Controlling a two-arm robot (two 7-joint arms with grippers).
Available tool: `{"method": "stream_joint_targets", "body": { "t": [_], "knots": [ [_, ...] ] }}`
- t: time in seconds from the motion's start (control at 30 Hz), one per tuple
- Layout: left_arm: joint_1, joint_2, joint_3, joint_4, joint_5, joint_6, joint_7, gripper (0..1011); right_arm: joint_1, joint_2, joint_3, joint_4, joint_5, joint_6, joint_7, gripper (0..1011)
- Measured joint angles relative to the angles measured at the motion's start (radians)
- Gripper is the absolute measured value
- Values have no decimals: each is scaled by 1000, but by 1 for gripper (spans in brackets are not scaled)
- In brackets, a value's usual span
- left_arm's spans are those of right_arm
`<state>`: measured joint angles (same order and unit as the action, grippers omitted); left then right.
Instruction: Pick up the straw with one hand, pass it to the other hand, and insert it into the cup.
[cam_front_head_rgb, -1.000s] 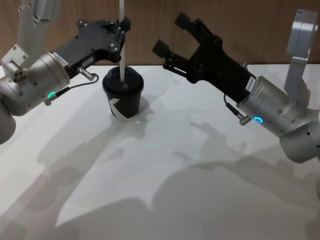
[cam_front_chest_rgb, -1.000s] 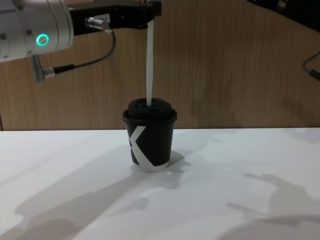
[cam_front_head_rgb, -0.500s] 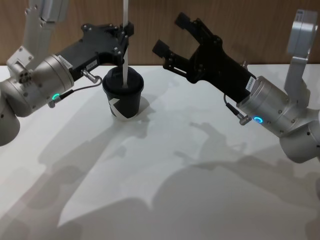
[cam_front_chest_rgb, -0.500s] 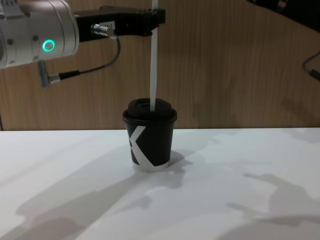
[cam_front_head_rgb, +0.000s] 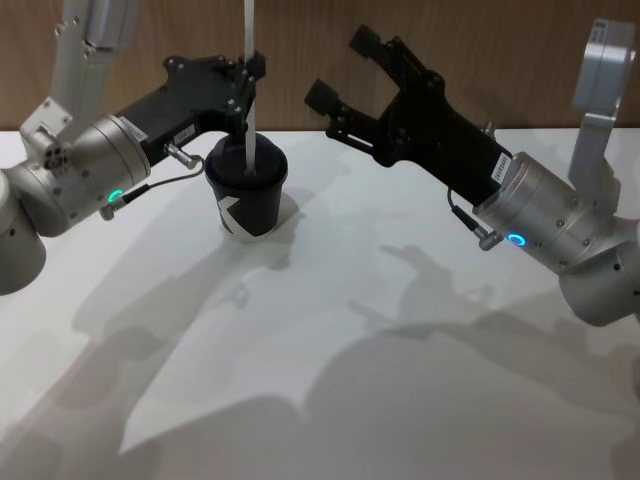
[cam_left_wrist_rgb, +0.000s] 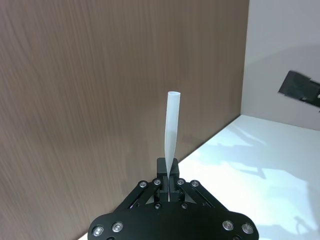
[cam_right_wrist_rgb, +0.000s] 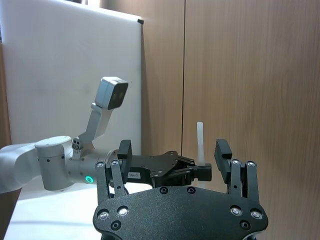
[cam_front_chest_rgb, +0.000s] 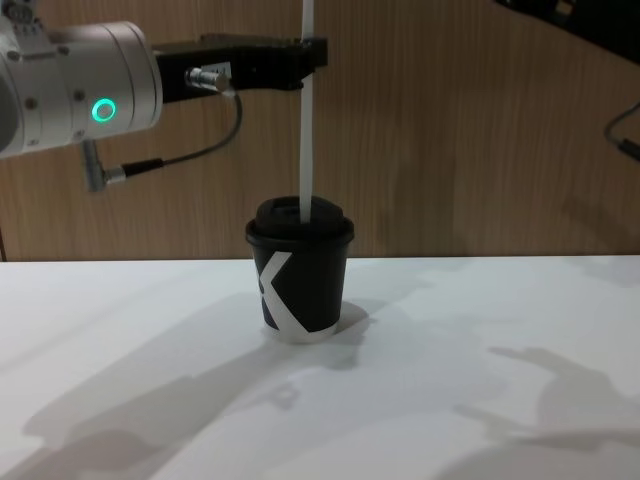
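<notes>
White thin straight straw (cam_front_chest_rgb: 307, 120) stands upright, clamped in left end effector (cam_front_head_rgb: 247, 78), tip at domed black lid of black paper cup (cam_front_chest_rgb: 300, 268) on white worktop (cam_front_head_rgb: 330, 350); insertion under way, next open and let go of straw; right end effector (cam_front_head_rgb: 345, 68) apart, idle.

Two silver-grey arms with black grippers

The left gripper (cam_front_head_rgb: 247, 72) is black and blocky, carrying a small white label, a silver plug and a thin black cable beside its green ring light (the right arm's ring glows blue); the right gripper (cam_front_head_rgb: 345, 68) has silver screws across its black palm plate.
</notes>
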<state>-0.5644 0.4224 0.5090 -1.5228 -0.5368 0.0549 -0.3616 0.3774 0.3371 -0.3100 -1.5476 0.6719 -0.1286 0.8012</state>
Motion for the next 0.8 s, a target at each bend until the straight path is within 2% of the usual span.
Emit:
{"method": "stream_joint_targets", "body": {
  "t": [0.2, 0.3, 0.47, 0.53, 0.57, 0.63, 0.67, 0.8],
  "knots": [
    [1, -10, -2, 26, 6, -2, 0, 12, 0, 0, 0, 0, 0, 0, 0, 1001],
    [2, -13, -3, 37, 7, -3, 0, 46, 0, 0, 0, 0, 0, 0, 0, 1001],
    [7, -21, -5, 61, 8, -6, -7, 199, 0, 0, 0, 0, 0, 0, 0, 1001],
    [8, -23, -7, 66, 8, -7, -9, 230, 0, 0, 0, 0, 0, 0, 0, 1001],
    [10, -25, -9, 71, 6, -7, -11, 292, 0, 0, 0, 0, 0, 0, 0, 1001],
    [13, -27, -12, 75, 2, -7, -14, 353, 0, 0, 0, 0, 0, 0, 0, 1001],
    [14, -27, -13, 76, 0, -7, -16, 353, 0, 0, 0, 0, 0, 0, 0, 1001],
    [28, -30, -29, 77, -26, -5, -29, 513, 0, 0, 0, 0, 0, 0, 0, 1001]
  ]
}}
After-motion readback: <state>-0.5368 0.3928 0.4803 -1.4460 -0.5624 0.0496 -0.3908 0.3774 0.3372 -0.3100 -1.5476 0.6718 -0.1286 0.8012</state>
